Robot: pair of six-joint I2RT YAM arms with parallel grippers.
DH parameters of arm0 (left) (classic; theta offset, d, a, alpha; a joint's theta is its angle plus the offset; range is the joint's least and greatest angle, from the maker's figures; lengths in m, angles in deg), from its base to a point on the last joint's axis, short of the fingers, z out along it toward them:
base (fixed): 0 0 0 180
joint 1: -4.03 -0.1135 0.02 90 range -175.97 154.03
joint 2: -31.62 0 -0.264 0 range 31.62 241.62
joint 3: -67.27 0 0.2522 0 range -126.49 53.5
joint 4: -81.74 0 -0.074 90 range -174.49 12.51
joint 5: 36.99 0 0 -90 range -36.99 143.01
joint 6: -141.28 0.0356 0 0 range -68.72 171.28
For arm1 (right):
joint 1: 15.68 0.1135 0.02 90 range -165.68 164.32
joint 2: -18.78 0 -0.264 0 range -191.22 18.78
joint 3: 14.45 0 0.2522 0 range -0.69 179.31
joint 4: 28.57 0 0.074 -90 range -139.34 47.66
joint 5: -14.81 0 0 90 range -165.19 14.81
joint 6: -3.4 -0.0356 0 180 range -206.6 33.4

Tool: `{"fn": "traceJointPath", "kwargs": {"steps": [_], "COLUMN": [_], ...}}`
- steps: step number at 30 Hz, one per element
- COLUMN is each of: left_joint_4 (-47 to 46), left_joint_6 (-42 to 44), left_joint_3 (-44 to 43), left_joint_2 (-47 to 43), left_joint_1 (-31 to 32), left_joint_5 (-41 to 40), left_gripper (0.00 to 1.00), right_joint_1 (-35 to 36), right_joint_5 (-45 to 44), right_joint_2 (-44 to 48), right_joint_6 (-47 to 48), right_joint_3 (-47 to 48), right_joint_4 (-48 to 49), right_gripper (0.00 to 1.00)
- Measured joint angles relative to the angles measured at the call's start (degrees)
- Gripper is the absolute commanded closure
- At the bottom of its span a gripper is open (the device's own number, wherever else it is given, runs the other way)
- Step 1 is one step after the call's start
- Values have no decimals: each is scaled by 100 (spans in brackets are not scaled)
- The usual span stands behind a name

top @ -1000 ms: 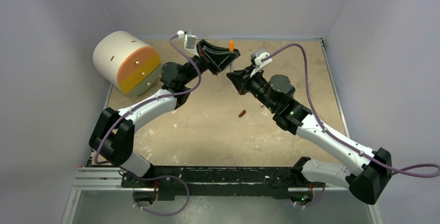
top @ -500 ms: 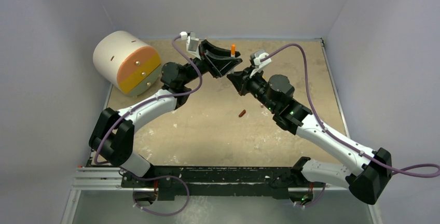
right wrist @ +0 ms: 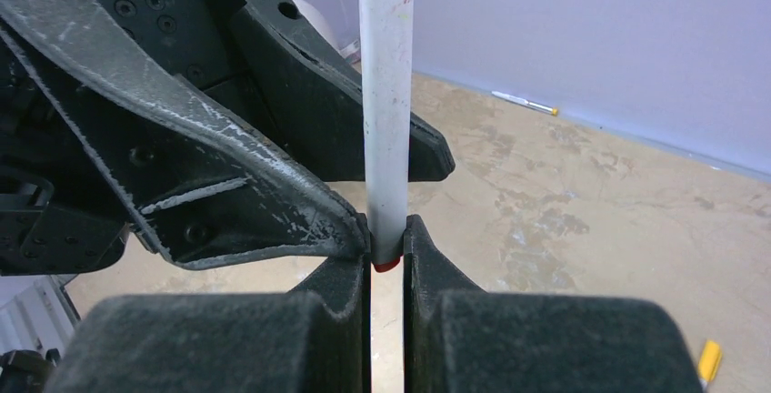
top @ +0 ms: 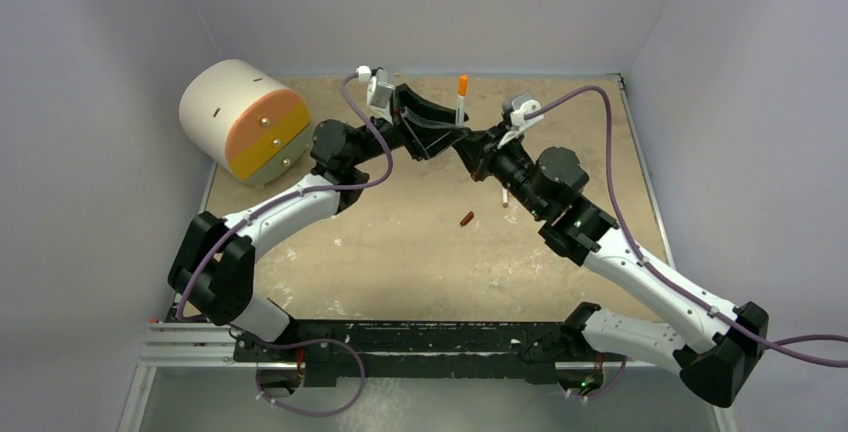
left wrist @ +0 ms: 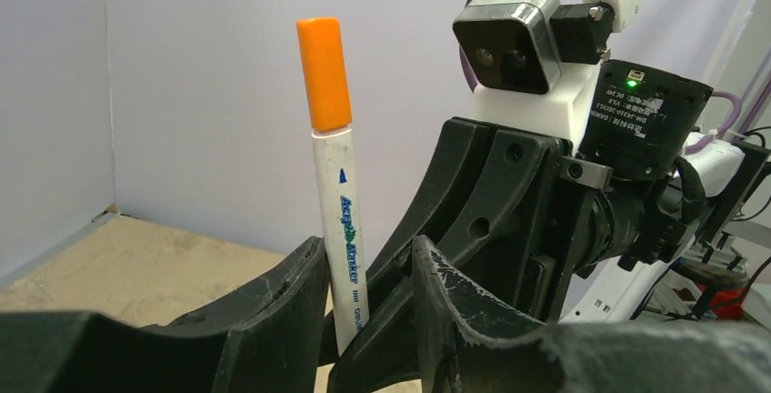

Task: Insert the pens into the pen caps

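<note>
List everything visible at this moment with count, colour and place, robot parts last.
capped pen: 1, white barrel, upright between the two grippers
orange cap: 1, orange, fitted on that pen's top end
loose cap: 1, dark red-brown, lying mid-table
second pen: 1, white with a yellow end, lying on the table near the wall
yellow item: 1, at the edge of the right wrist view, too cropped to name
cylinder: 1, cream with an orange and yellow face, on its side, far left
table: 1, tan
left gripper: 1, black, open, fingers either side of the capped pen
right gripper: 1, black, shut on the capped pen's lower end
</note>
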Motion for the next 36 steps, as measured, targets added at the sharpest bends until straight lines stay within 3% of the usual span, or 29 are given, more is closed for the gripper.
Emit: {"fn": "traceJointPath", "kwargs": {"steps": [6,14,21,23,25,36], "left_joint_4": [-7,-162,-372,-411,-422,-280], "left_joint_6": [-2,-105,-271,-313,-313,-72], "left_joint_3": [0,0,0,0,0,2], "left_joint_2": [-4,-4,15,28,37,37], "left_joint_1": [0,7,11,11,11,11], "left_joint_5": [0,-26,-20,-20,-20,-96], "left_gripper": [71,100,100,100,100,100], "right_joint_1": [-2,-2,-31,-31,-31,-28], "right_joint_5": [44,264,466,481,481,481], "right_joint_2": [44,157,195,195,195,426], "right_joint_6": [-2,33,116,122,127,151], "right_joint_3": [0,-17,-24,-24,-24,-87], "right_joint_4": [15,44,105,111,114,-212], "right_gripper": [100,100,100,86,79,57]}}
